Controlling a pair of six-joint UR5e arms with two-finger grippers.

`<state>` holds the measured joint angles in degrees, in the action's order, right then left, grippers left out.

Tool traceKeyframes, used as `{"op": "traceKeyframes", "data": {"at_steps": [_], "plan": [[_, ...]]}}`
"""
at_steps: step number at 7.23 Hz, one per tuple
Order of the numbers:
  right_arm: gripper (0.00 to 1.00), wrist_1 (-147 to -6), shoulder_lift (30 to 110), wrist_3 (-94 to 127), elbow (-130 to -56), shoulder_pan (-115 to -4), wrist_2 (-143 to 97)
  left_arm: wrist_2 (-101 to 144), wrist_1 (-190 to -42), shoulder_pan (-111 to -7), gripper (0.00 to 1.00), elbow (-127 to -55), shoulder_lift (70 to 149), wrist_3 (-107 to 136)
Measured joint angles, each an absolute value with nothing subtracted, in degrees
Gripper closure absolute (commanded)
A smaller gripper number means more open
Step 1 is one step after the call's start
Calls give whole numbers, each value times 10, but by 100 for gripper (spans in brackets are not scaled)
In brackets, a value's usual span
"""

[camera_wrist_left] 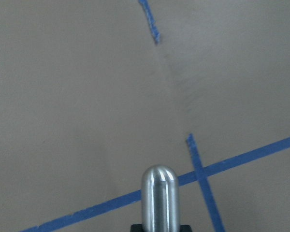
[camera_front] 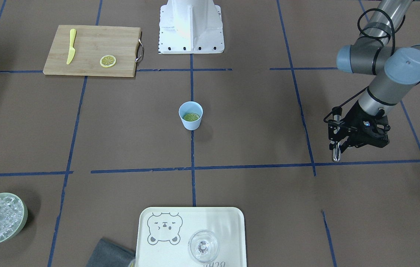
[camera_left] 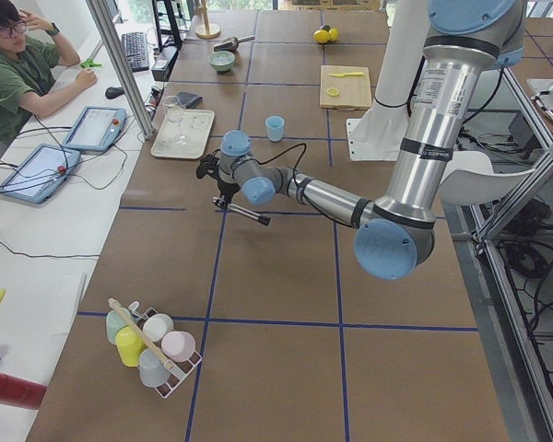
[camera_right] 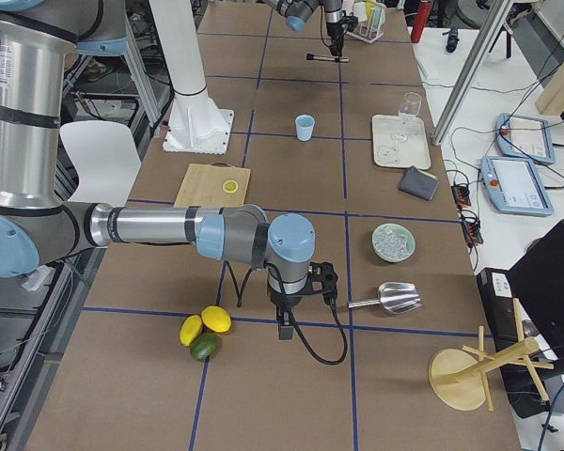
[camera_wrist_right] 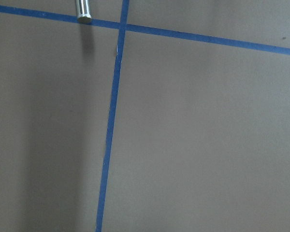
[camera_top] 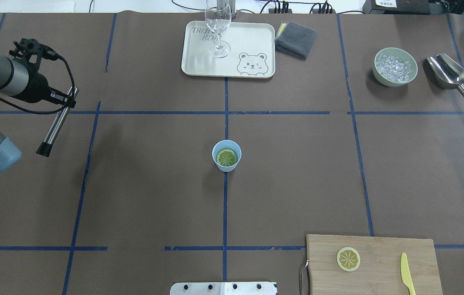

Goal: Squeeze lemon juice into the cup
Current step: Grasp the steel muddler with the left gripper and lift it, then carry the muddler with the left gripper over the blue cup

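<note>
Overhead, the lemon (camera_top: 226,157) is sitting in the cup (camera_top: 227,167), the left gripper (camera_top: 68,98) clamping a rod (camera_top: 53,129). The right gripper (camera_right: 285,324) is empty but showing only side-on: cannot tell whether it is open or closed.

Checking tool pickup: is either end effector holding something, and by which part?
The left end effector grips a metal rod near its rounded steel end, black tip free. The right end effector holds nothing.

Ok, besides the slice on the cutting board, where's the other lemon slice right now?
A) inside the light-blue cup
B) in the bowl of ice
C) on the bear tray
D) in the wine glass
A: the lemon slice lies flat inside the light-blue cup, as the front-facing and overhead views both show.
</note>
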<state>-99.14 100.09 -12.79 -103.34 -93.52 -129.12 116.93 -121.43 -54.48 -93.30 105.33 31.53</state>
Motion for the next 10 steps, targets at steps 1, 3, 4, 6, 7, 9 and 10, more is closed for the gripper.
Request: {"op": "traceKeyframes", "data": {"at_steps": [1,3,4,6,7,9,10], "plan": [[0,-991,1004,-128,-1033,-935,-1291,1154,-1232,-545,100,-946,1070,278],[0,-991,1009,-127,-1032,-937,-1291,1125,-1265,-545,100,-971,1104,240],[0,-991,1009,-127,-1032,-941,-1291,1087,-1318,-543,100,-979,1111,239],[0,-991,1010,-127,-1034,-951,-1291,1028,-1500,-526,100,-971,1115,245],[0,-991,1009,-126,-1035,-956,-1291,1024,-1573,-510,100,-968,1123,244],[0,-991,1009,-125,-1035,-967,-1291,1026,-1701,-468,100,-958,1148,245],[0,-991,1009,-124,-1035,-969,-1291,1026,-1771,-448,100,-940,1162,246]]}}
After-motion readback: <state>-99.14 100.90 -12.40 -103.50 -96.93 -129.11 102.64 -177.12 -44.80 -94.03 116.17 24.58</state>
